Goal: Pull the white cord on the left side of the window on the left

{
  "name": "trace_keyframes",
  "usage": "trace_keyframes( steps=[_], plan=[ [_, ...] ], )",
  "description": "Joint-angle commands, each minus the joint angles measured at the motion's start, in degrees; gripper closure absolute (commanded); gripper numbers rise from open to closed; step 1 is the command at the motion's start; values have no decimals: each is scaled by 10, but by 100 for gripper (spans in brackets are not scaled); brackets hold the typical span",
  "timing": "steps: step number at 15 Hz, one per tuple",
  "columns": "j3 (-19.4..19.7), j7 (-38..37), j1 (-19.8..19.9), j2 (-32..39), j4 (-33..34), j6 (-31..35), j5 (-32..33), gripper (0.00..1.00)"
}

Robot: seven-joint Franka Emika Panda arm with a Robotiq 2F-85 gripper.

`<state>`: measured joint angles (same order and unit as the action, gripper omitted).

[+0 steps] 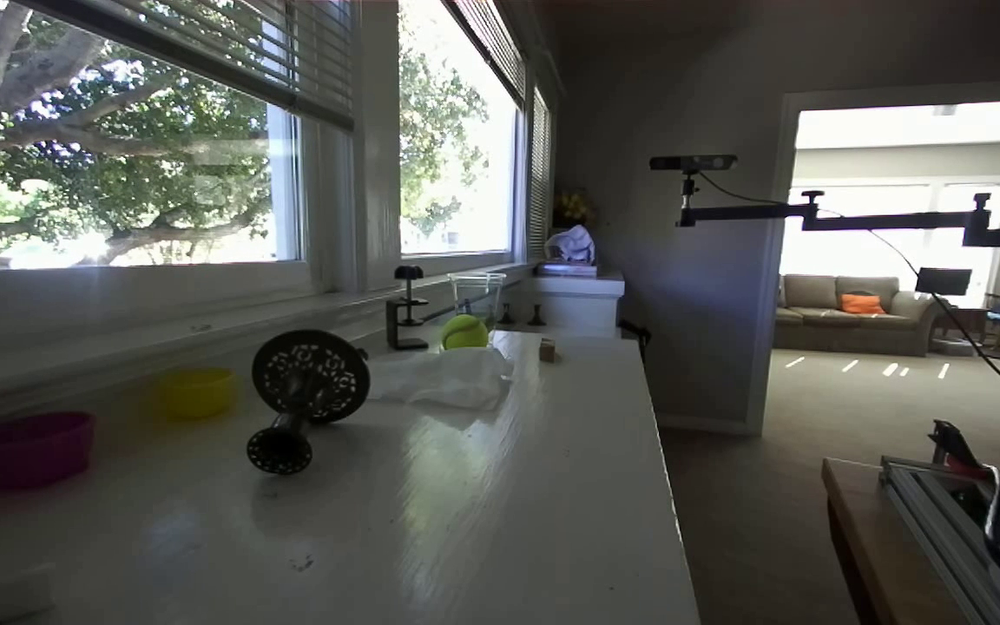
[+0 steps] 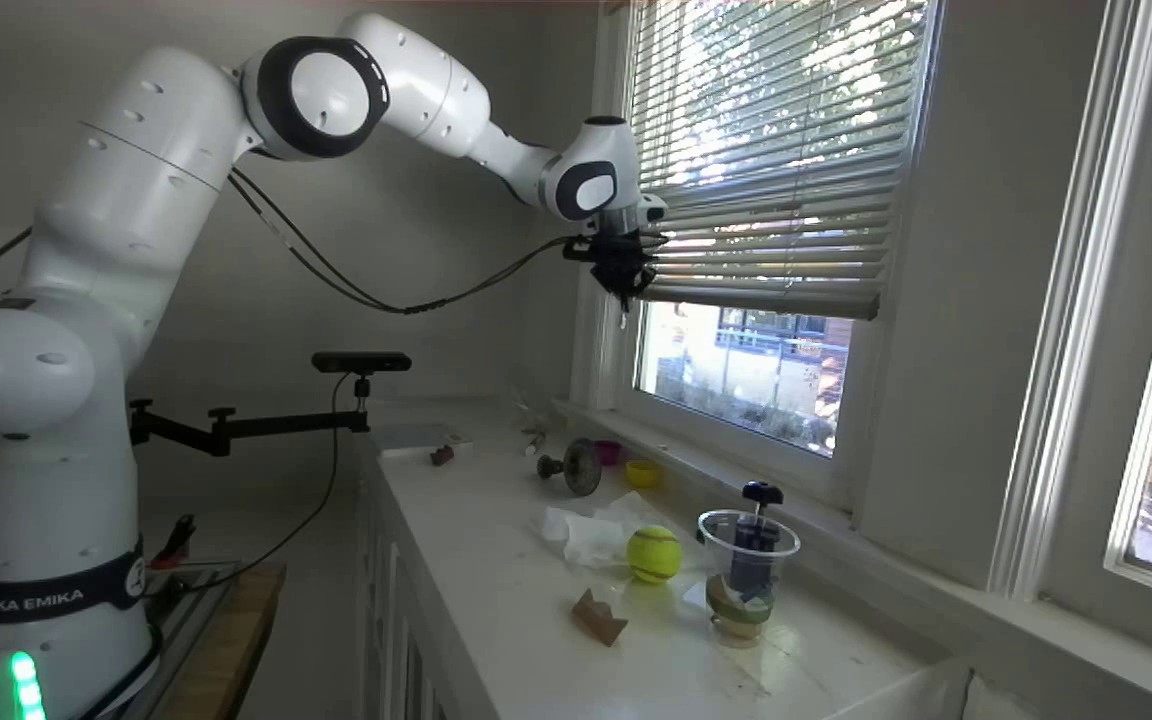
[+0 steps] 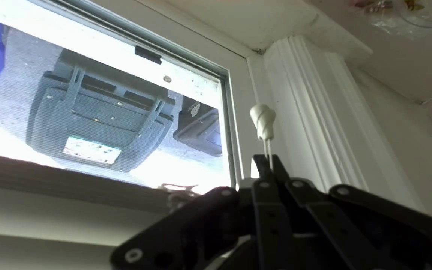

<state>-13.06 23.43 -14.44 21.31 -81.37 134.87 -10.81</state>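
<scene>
The white-framed window (image 1: 161, 191) with slat blinds shows in both exterior views; here its partly lowered blinds (image 2: 776, 170) hang beside the arm. A tree shows through it. My gripper (image 2: 624, 296) is high at the window's left edge, pointing down. In the wrist view, the fingertips (image 3: 270, 161) are shut around the thin white cord (image 3: 267, 148). The cord's cream tassel (image 3: 264, 122) hangs just beyond the fingertips, and also shows small under the gripper (image 2: 623, 320) in an exterior view. The cord above the fingers is hidden. The gripper is out of view in the exterior view facing the doorway.
The white window casing (image 3: 313, 112) stands close to the fingers. On the white counter (image 2: 496, 560) below are a metal disc-headed object (image 2: 581, 467), small bowls (image 2: 644, 474), a tennis ball (image 2: 654, 555) and a clear cup (image 2: 748, 575). A camera arm (image 2: 276, 428) stands behind.
</scene>
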Motion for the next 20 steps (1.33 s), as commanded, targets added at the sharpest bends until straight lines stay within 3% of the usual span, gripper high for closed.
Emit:
trace_keyframes(
  steps=[1,11,20],
  plan=[
    [28,-57,1,-72,-77,-3,22,100],
    [47,-250,31,-217,-240,-44,99,100],
    [85,-289,91,-228,-212,-73,160,100]
  ],
)
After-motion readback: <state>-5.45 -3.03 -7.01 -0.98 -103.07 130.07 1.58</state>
